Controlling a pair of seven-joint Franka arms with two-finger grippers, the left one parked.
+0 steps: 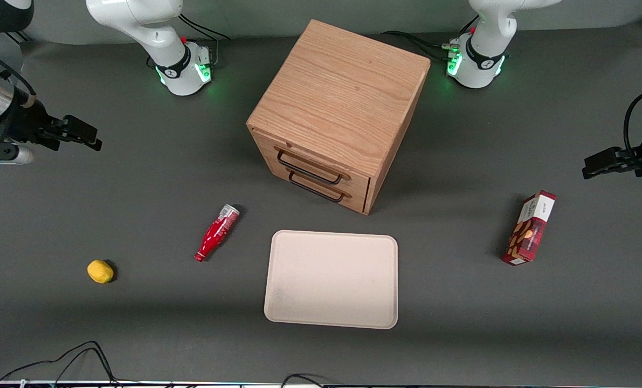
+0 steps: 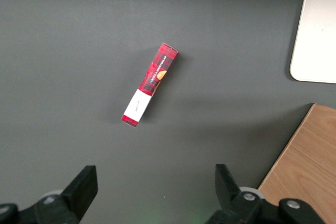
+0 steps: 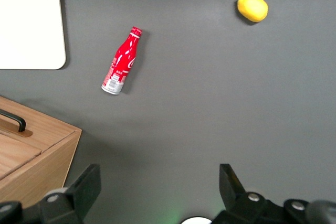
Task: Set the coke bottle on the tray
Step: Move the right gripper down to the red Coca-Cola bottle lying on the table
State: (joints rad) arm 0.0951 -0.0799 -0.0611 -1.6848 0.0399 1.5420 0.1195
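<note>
Your gripper hung high above the table at the working arm's end, fingers spread wide and holding nothing. You had the bottle lying on its side on the bare table, just beside the tray but apart from it, cap end nearer the front camera. The lemon, or what looked like one, sat well apart from it. The cabinet stood farther back, and the snack box lay toward the parked arm's end.
</note>
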